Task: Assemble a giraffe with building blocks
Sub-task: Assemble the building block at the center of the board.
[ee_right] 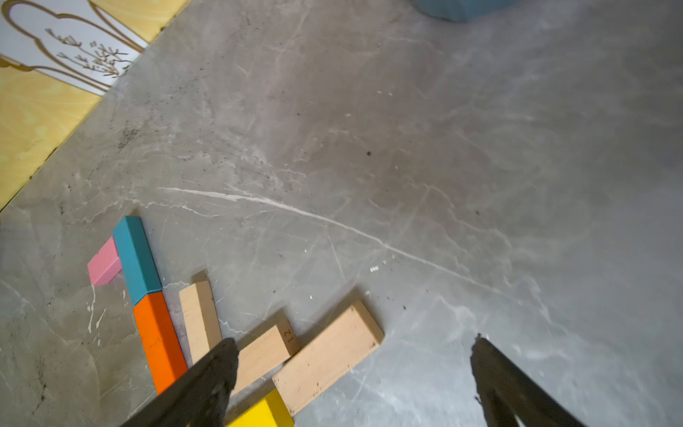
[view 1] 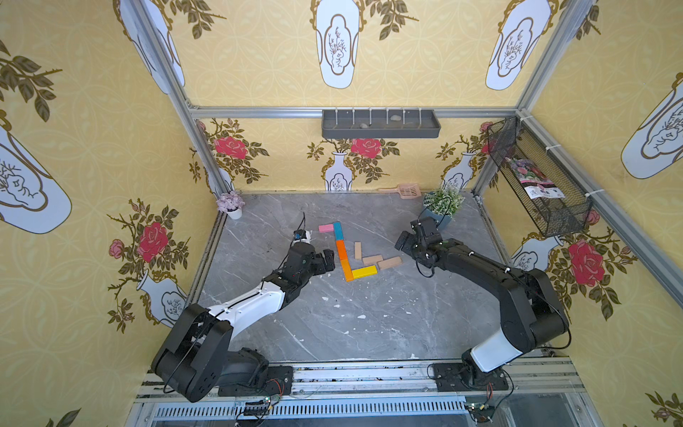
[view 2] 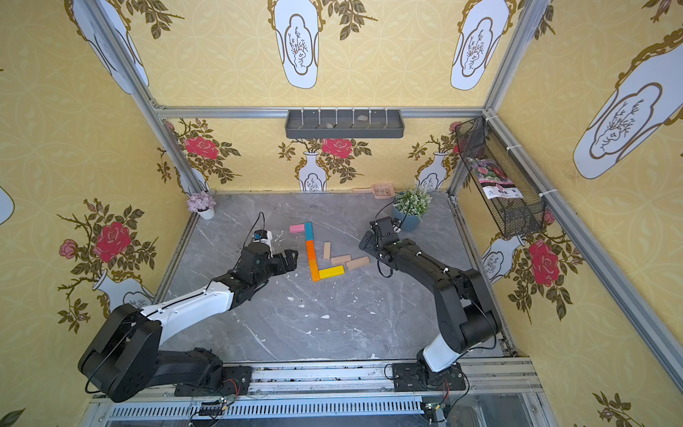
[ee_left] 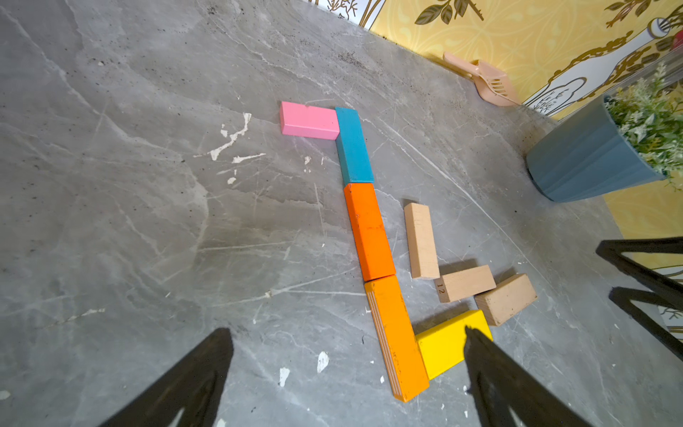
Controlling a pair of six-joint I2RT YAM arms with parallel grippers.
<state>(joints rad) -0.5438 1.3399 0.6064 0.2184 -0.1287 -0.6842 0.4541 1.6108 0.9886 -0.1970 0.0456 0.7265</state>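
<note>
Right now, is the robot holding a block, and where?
Nothing. The left gripper and right gripper are both open, and the small flat wooden blocks all lie on the grey marble table.

Right wrist view: the yellow block (ee_right: 266,416) is cut off by the edge; the right hand (ee_right: 354,342) covers the end of a tan block (ee_right: 262,353). What lies in the tray (view 1: 380,132) is too small to tell.

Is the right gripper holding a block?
No, the right gripper is open and empty; the tan blocks lie flat on the table.
</note>
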